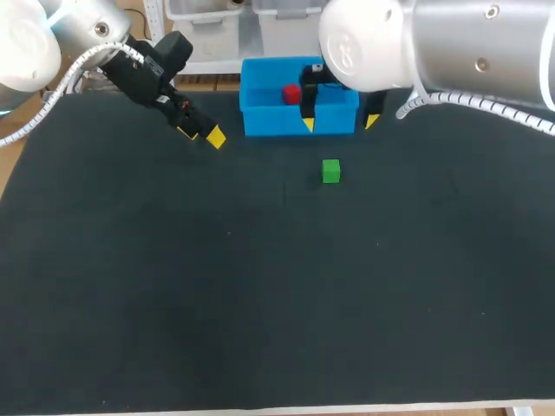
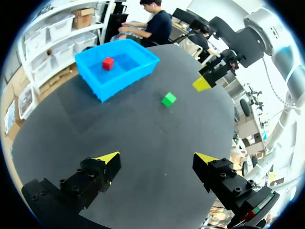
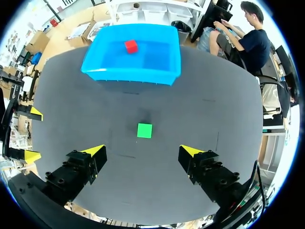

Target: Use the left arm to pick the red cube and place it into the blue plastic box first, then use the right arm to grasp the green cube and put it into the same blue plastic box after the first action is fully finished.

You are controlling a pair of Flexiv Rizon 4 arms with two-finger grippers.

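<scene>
Green cube (image 1: pixel 330 171), looking light and rigid, sits on the surface (image 1: pixel 260 303) near the front of the blue plastic box (image 1: pixel 260 121) holding the red cube (image 1: pixel 291 94), best pinched across two flat opposite faces by the spread right fingers (image 3: pixel 95 151); the left fingers (image 2: pixel 108 158) are spread too, empty.

black mat (image 1: pixel 260 303) covers almost the whole tabletop, lying flat, matte finish
wood-coloured surface (image 1: pixel 7 178) shows as a thin wedge just past the mat's left edge; a narrow strip of the same colour runs along part of the mat's far edge
pale table edge (image 1: pixel 364 410) runs along the mat's near edge, slightly wider toward the mat's right corner
mat has a few faint pale specks plus a couple of short faint scuff lines near its middle
both wrist views show the same dark mat, with the same faint marks
</scene>
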